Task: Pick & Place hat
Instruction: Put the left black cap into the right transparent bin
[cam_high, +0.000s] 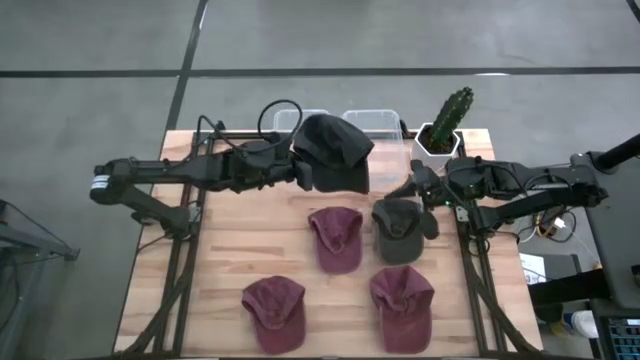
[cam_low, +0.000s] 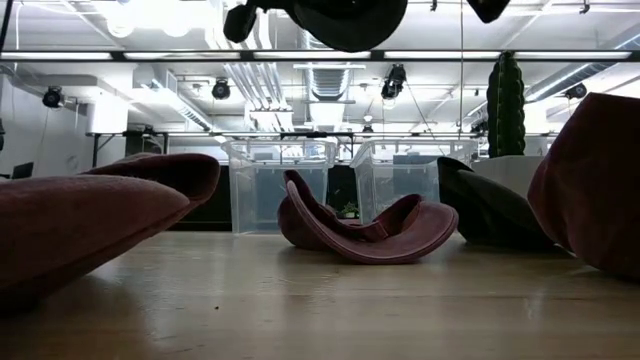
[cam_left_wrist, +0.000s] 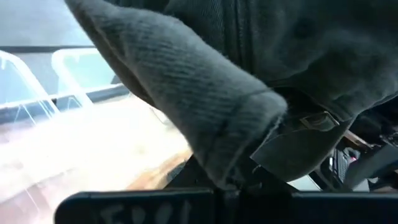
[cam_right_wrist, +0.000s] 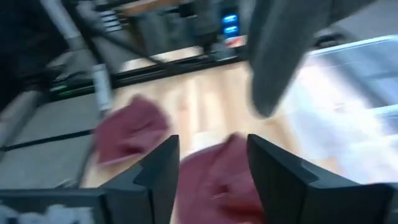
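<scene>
A dark hat (cam_high: 335, 150) hangs in the air in front of two clear bins at the table's far edge, with my left gripper (cam_high: 306, 172) shut on it from the left. The low view shows this hat (cam_low: 345, 20) high above the table. My right gripper (cam_right_wrist: 211, 168) stands open to the right of it, above the far edge of a dark grey hat (cam_high: 400, 230) that lies on the table, and has nothing between its fingers. Three maroon hats (cam_high: 336, 238) (cam_high: 275, 312) (cam_high: 402, 305) rest on the wood. My left gripper holds the dark hat by its left edge (cam_high: 314, 170), coming roughly level from the table's left. In the left wrist view a fold of cloth (cam_left_wrist: 236, 155) runs down to the fingers and hides them. The hat is lifted clear of the table and droops around the gripper.
Two clear plastic bins (cam_high: 300, 120) (cam_high: 378, 122) stand at the far edge. A cactus in a white pot (cam_high: 445, 125) stands at the far right corner, close to my right arm. Bare wood shows at the table's left side (cam_high: 215, 260).
</scene>
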